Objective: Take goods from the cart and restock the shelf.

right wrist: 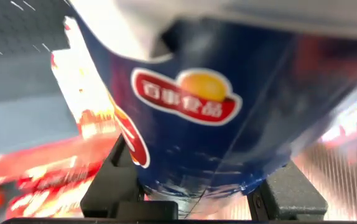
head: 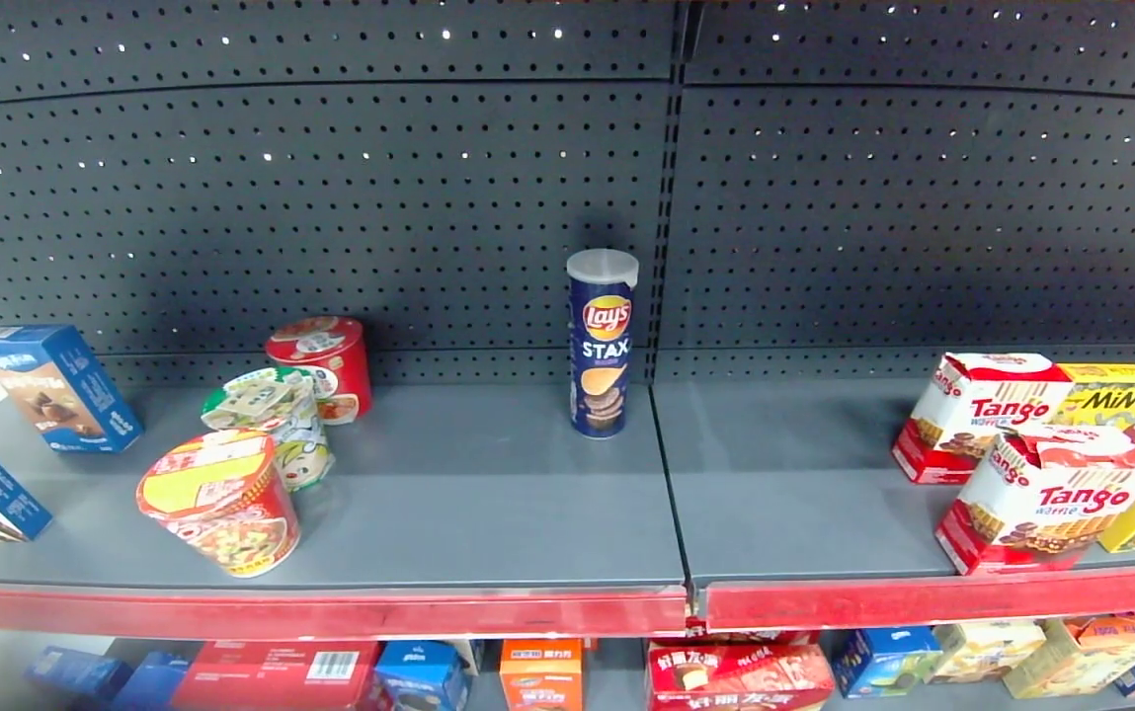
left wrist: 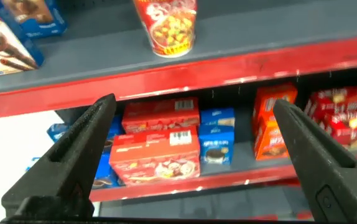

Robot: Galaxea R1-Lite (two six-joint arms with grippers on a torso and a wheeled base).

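Grey shelf [head: 478, 494], chip can [head: 603, 341] at its back edge; right tool [right wrist: 200, 186] clamps a blue canister [right wrist: 228, 137], left tool [left wrist: 194, 106] stands open.

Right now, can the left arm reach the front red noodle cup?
Probably yes. The left gripper is open and empty, and the red noodle cup stands by the red shelf lip with nothing before it; the gripper aims lower, so must rise.

The shelf [head: 488, 513] is grey with a red front strip [head: 330, 610], its back panel [head: 330, 197] dark and dotted with holes. The chip can [head: 602, 346] is dark blue with a pale lid, the noodle cup [head: 221, 504] red with a yellow top, the wafer boxes [head: 1051, 504] red and white. The held can [right wrist: 228, 124] is dark blue with a red-and-yellow emblem.
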